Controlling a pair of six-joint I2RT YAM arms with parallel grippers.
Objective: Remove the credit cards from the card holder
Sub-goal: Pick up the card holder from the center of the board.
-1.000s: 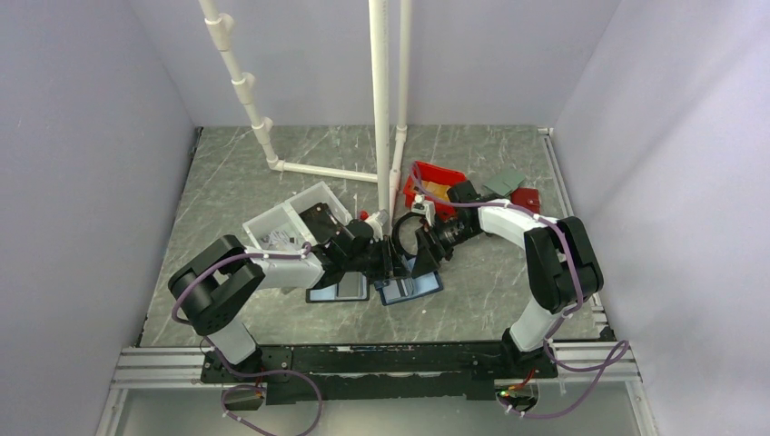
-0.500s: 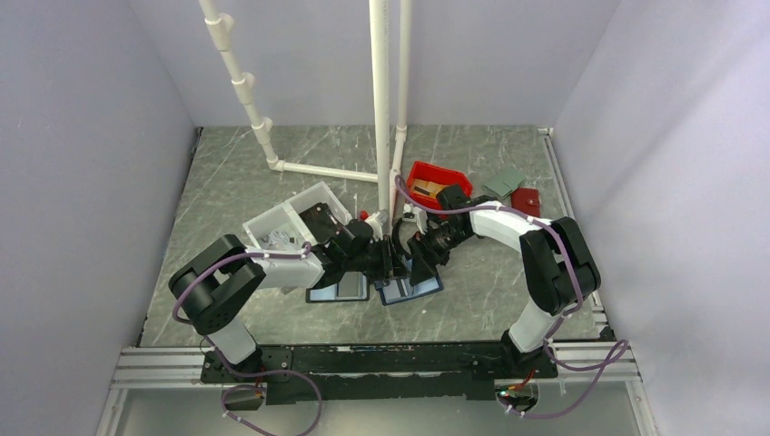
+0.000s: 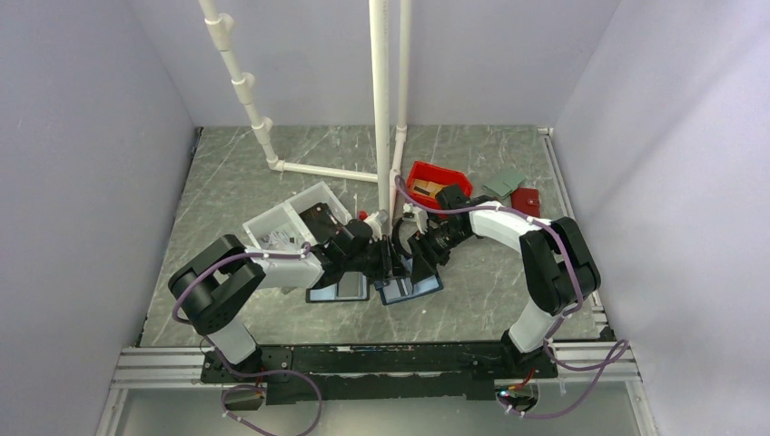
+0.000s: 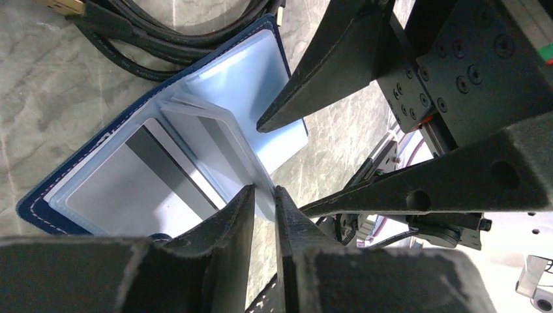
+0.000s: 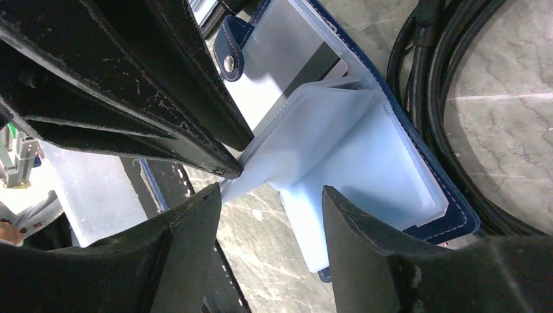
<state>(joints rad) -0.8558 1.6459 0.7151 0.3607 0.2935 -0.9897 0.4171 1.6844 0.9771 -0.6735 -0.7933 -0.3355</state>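
Note:
The navy-blue card holder [image 3: 420, 288] lies open on the table, its light-blue sleeves facing up [image 4: 124, 189] [image 5: 391, 163]. My left gripper [image 4: 264, 190] [image 3: 392, 260] is shut on the edge of one translucent sleeve leaf [image 4: 218, 140] and holds it lifted from the holder. A credit card [image 4: 166, 173] with a dark stripe shows through the sleeve below; its stripe [image 5: 318, 60] also shows in the right wrist view. My right gripper [image 5: 270, 195] [image 3: 414, 258] stands open just in front of the lifted leaf's free corner, facing the left fingers [image 5: 163, 98].
A black-edged folio [image 3: 338, 291] lies left of the holder. A white bin [image 3: 289, 223], a red bin [image 3: 438, 176], a grey pouch [image 3: 505, 183] and a red-brown wallet [image 3: 526, 200] sit behind. Black cable loops [image 5: 443, 98] run beside the holder. White pipes [image 3: 381, 109] rise at the back.
My right arm has shifted a little left and nearer to the card holder, uncovering more of the red bin. The left gripper keeps its pinch on the sleeve leaf.

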